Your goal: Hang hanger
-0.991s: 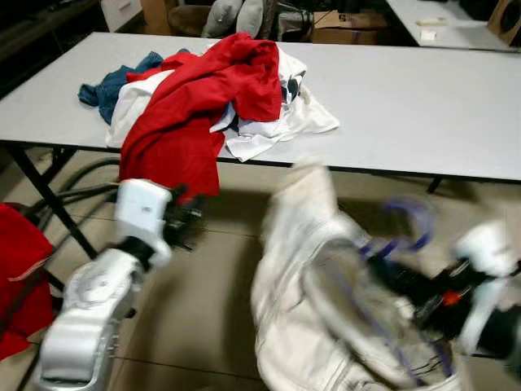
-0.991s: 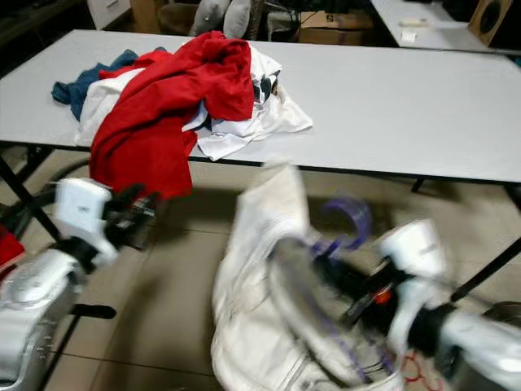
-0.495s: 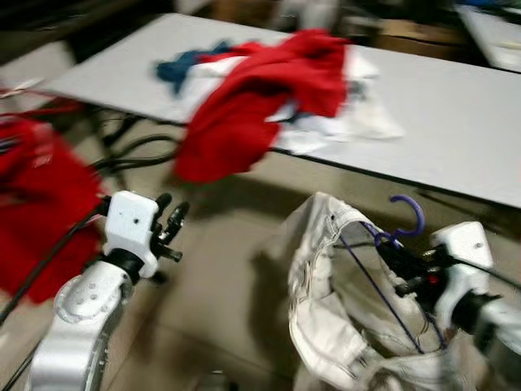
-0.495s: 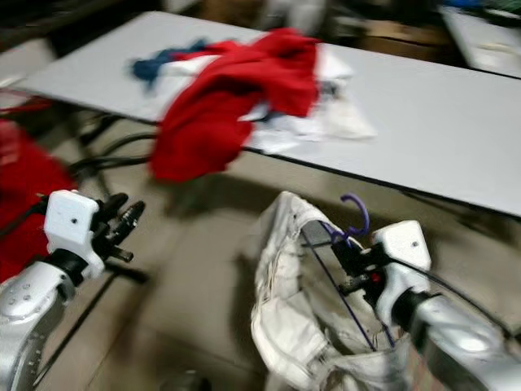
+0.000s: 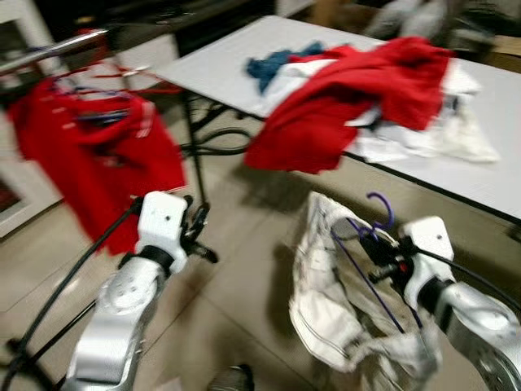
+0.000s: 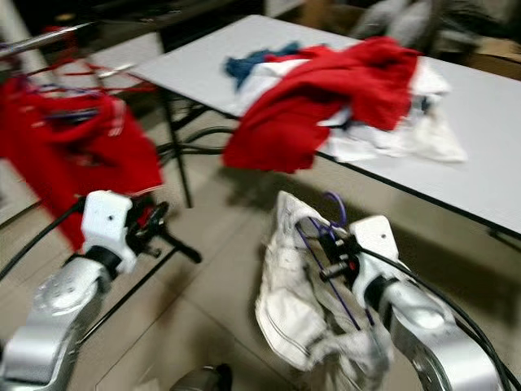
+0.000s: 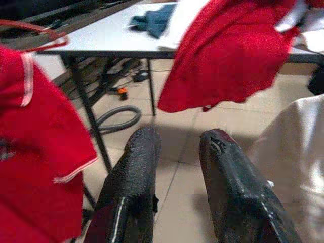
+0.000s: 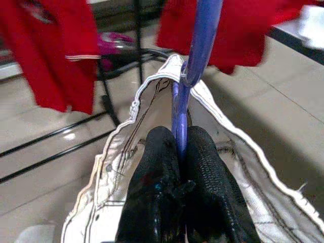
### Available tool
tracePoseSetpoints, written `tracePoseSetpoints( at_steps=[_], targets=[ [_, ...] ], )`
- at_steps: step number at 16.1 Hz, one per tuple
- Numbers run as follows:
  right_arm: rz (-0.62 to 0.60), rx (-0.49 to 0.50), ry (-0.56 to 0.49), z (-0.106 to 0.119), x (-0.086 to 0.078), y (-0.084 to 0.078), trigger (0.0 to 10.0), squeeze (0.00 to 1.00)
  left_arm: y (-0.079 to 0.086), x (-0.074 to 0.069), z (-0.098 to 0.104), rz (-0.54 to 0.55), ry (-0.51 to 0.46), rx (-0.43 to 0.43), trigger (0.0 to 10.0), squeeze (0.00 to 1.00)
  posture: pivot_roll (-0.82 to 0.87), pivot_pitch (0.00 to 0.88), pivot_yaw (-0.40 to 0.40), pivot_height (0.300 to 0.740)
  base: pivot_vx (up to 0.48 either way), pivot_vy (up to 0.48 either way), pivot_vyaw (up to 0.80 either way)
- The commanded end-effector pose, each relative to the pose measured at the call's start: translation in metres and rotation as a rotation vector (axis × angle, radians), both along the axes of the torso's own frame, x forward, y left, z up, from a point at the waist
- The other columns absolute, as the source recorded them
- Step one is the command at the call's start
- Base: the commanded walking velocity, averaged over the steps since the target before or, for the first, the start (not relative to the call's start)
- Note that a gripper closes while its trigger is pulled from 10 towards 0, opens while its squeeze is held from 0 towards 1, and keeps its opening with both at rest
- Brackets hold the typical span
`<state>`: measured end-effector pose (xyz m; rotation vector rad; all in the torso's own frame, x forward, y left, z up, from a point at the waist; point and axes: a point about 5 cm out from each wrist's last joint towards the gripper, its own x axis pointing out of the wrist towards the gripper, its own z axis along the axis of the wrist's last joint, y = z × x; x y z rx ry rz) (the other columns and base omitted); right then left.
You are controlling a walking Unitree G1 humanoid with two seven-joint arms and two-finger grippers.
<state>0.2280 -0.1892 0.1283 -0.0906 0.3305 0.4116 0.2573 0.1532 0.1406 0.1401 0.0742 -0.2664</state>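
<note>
1. Right end effector [image 8: 179,167] clamped on the purple hanger [image 5: 376,228] just below its hook; a white garment [image 5: 326,285] hangs on it, above the floor, in front of the table [image 5: 488,175].
2. Left end effector [image 7: 177,167] open, empty, held out towards the rail [image 5: 53,50].
3. Progress: hanger carried, not hung. Rail lies well left of the table, red shirt [image 5: 89,155] already on it. Left to do: approach, hook over.
4. Head views blurred; rail cut off at the frame edge.
</note>
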Motion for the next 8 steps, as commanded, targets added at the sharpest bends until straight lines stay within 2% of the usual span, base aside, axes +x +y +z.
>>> tracePoseSetpoints(
  at_steps=[1,4,8],
  targets=[
    [0.022,0.006,-0.059,0.009,0.003,0.003,10.0,0.0,0.002,0.001,-0.001,0.016,-0.001,0.015,10.0,0.0,0.03,0.063,0.004,0.74,0.0,0.0,0.8],
    [0.022,-0.007,-0.049,0.004,0.007,0.0,10.0,0.0,0.002,0.004,0.0,0.049,-0.022,0.024,10.0,0.0,0.04,0.041,-0.009,0.74,0.0,0.0,0.8],
    [-0.03,-0.018,-0.073,0.01,0.019,-0.006,10.0,0.0,-0.005,0.017,0.0,0.049,-0.032,0.033,10.0,0.0,0.03,0.027,0.015,0.74,0.0,-0.28,0.8]
  ],
)
